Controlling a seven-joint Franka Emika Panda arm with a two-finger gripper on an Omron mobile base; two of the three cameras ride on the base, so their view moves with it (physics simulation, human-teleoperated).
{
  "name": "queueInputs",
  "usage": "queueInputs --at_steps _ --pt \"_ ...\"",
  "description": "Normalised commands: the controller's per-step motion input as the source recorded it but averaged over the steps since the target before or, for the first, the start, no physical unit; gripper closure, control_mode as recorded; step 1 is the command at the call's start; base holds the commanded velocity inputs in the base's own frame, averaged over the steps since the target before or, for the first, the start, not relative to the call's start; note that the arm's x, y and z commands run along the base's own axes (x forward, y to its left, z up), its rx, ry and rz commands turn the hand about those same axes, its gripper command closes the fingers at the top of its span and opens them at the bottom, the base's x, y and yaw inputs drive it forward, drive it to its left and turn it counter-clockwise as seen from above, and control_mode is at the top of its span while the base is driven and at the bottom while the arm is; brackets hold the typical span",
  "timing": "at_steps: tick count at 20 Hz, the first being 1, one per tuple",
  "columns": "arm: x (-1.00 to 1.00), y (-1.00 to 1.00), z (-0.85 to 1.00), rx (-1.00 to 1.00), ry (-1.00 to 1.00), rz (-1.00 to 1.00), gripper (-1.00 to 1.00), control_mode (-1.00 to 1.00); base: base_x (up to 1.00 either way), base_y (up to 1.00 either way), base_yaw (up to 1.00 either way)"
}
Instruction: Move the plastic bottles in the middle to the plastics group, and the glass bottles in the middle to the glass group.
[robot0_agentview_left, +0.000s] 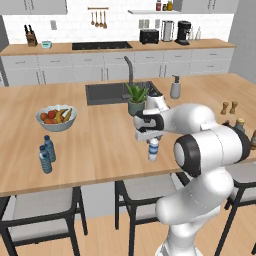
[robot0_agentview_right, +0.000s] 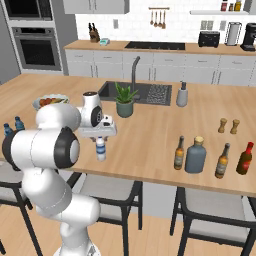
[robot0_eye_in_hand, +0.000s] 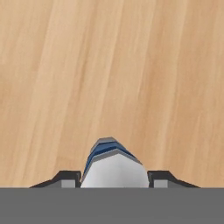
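The white-capped plastic bottle stands upright on the island counter near its front edge. My gripper comes down over it from above, and both fingertips press its sides in the hand view, so it is shut on the bottle. The plastics group, two blue-capped bottles, stands far to the left. To the right stand the middle glass bottles, a grey-blue one and a slim amber one. Beyond them is the glass group, a brown bottle beside a red one.
A fruit bowl sits behind the plastics group. A potted plant and a dark sink lie behind my gripper. A grey soap dispenser and two wooden shakers stand further right. Stools line the near edge.
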Motion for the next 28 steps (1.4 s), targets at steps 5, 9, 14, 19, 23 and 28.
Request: queueInputs --at_steps 5,9,14,19,23,28 --pt "-0.12 0.1 0.07 0.0 -0.01 0.0 1.0 -1.0 0.0 0.0 0.0" --pt "-0.15 0.67 0.24 0.0 -0.04 0.0 1.0 -1.0 0.0 0.0 0.0" --pt "-0.08 0.96 0.21 0.0 -0.03 0.0 1.0 -1.0 0.0 0.0 0.0" --pt "0.0 1.0 0.19 0.0 0.0 0.0 1.0 -1.0 0.0 0.0 0.0" --pt "0.11 1.0 0.22 0.01 0.0 0.0 1.0 -1.0 0.0 0.0 0.0" --pt "0.08 0.89 0.13 0.07 0.0 0.01 1.0 -1.0 0.0 0.0 0.0"
